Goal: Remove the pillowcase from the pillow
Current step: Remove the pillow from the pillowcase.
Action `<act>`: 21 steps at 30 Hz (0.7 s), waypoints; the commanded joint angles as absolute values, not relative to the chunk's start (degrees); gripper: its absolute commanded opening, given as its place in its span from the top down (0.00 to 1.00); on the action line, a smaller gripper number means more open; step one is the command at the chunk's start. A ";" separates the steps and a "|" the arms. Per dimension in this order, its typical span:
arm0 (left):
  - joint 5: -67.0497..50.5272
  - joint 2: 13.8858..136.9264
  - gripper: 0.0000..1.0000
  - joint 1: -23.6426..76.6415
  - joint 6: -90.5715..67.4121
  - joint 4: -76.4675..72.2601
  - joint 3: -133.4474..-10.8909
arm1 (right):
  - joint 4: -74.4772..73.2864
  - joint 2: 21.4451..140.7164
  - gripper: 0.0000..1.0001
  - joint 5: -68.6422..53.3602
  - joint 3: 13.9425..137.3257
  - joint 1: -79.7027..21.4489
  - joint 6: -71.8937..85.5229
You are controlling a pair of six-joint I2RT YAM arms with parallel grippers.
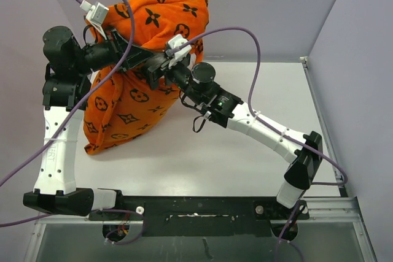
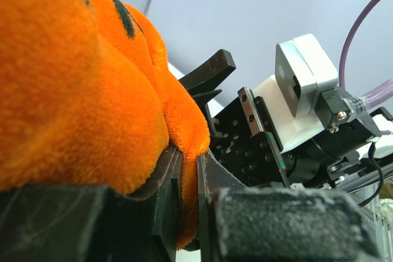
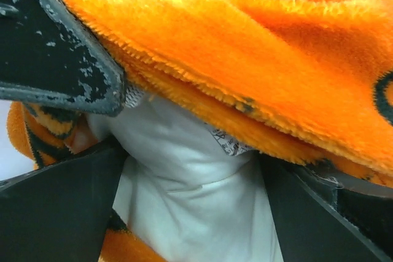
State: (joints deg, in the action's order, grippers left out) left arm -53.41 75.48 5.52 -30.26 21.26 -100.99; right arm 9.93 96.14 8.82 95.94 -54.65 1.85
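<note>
Pillowcase [image 1: 132, 99]: orange bundle standing on the counter [image 1: 245, 151], far left, its long axis leaning up and back.
Left gripper [image 2: 187, 182]: clenched on a hem fold of the pillowcase.
Right gripper [image 3: 196, 213]: released, jaws spread wide, right beside the left gripper.
Pillow [image 3: 184, 170]: inside the case, with white cloth bared between the right gripper's jaws.
Coming move: probably pinch the pillow and draw it rightward, away from the held hem.

The worktop [image 1: 245, 145] is a plain matte white slab, boxed in by pale lavender-grey panels: a back wall [image 1: 264, 4], a right side wall [image 1: 362, 47] and a left side wall [image 1: 18, 41]. A silver metal rail [image 1: 320, 115] runs along the worktop's right edge. A black bar [image 1: 233, 204] lies across the near edge, with a shiny grey sheet [image 1: 184, 243] just below it.
</note>
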 commanded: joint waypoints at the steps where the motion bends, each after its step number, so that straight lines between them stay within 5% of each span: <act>1: -61.93 70.23 1.00 6.33 -37.33 12.30 -104.78 | 16.07 99.28 0.11 8.31 100.49 -55.37 0.88; 3: -63.45 70.75 1.00 6.33 -39.74 10.97 -104.92 | 16.02 100.66 0.27 8.96 101.92 -55.12 1.79; 8: -66.00 71.16 1.00 5.73 -41.87 8.90 -106.63 | 15.76 100.75 0.88 13.17 100.00 -53.51 4.67; 10: -66.31 71.10 1.00 4.42 -41.49 8.44 -108.51 | 17.14 98.72 1.00 14.68 95.35 -52.40 6.57; 21: -60.87 68.30 1.00 0.88 -25.44 -0.09 -113.53 | 14.52 90.66 1.00 14.16 79.28 -48.08 11.39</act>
